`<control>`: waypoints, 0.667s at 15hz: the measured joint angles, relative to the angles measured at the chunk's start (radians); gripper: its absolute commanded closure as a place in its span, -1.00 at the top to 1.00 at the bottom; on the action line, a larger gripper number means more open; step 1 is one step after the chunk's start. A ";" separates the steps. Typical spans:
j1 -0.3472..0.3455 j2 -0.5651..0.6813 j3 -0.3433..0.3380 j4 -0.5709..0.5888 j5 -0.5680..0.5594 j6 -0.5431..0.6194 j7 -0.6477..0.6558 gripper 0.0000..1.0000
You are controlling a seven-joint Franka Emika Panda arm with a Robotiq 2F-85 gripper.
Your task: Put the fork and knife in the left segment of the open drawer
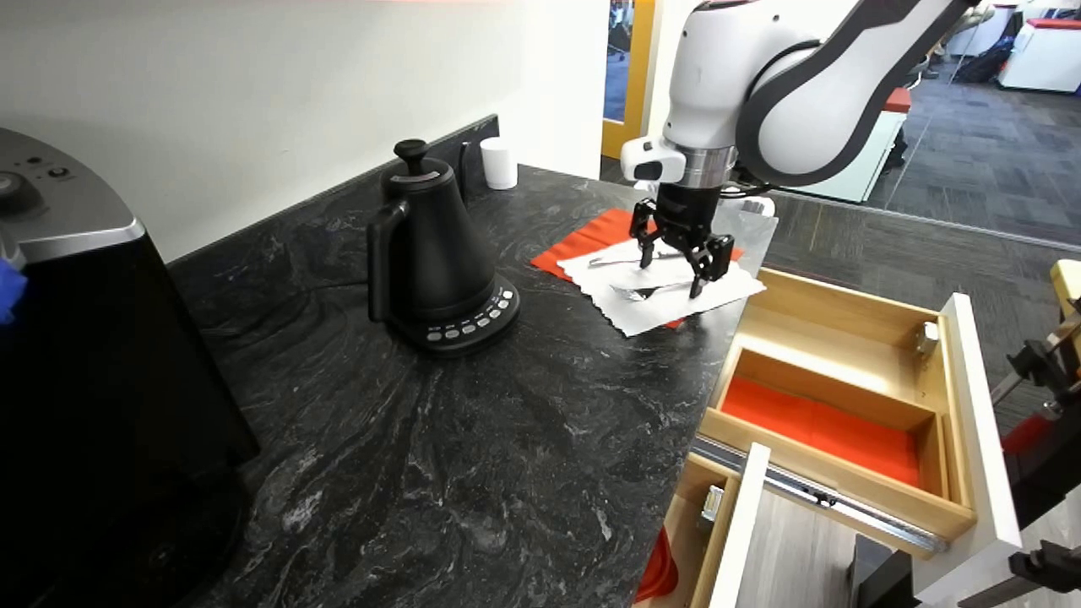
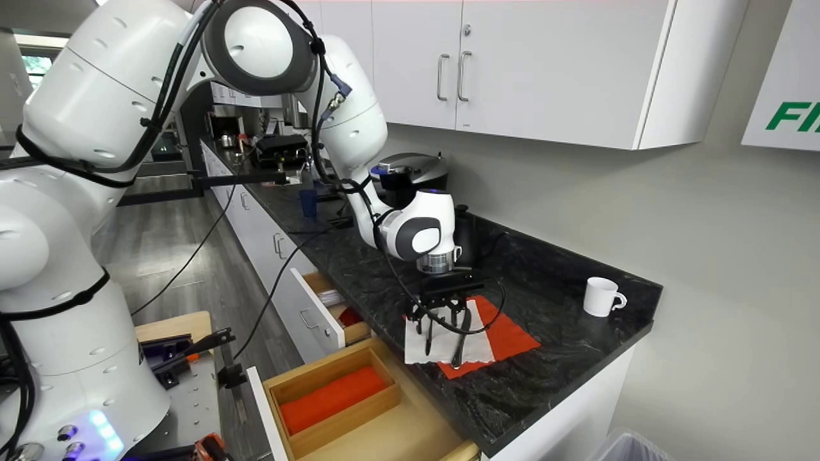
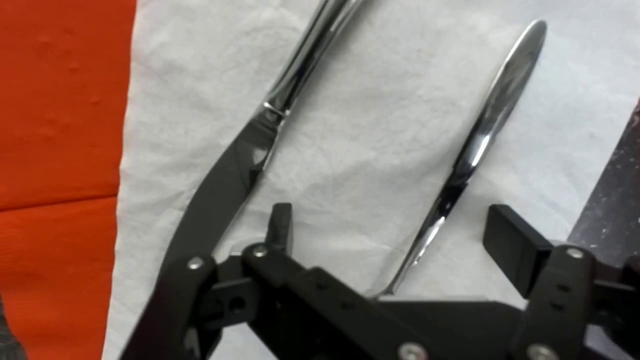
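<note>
Gripper (image 3: pixel 397 235): spread wide, nothing pinched; contact with the napkin (image 3: pixel 350 140) cannot be told.
Fork (image 3: pixel 462 167): laid on the napkin, handle between the jaws; slim, shiny, round-ended; tines shown in an exterior view (image 1: pixel 627 294).
Knife (image 3: pixel 255 140): laid on the napkin too, outside the jaws; broader, darkly mirrored.
Left segment (image 1: pixel 823 431): red-floored, in the drawer (image 1: pixel 980 422); neither piece placed there yet.
Fork risk: a twist could be caused by the slanted handle being squeezed off-square; napkin might be bunched with so thin a shaft.
Knife risk: could be dragged if the napkin is lifted.
Drawer risk: the divider (image 1: pixel 832 391) might be struck by a crosswise fork.
</note>
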 measured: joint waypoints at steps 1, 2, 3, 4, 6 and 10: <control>0.000 -0.001 0.000 -0.007 0.000 0.011 0.000 0.21; -0.002 -0.004 0.002 -0.012 0.000 0.016 0.000 0.09; -0.004 -0.007 0.004 -0.017 0.000 0.019 0.000 -0.06; -0.007 -0.009 0.006 -0.019 0.000 0.022 0.000 -0.18; -0.012 -0.012 0.008 -0.020 0.000 0.031 -0.001 -0.39; -0.023 -0.014 0.016 -0.020 0.000 0.036 -0.005 0.48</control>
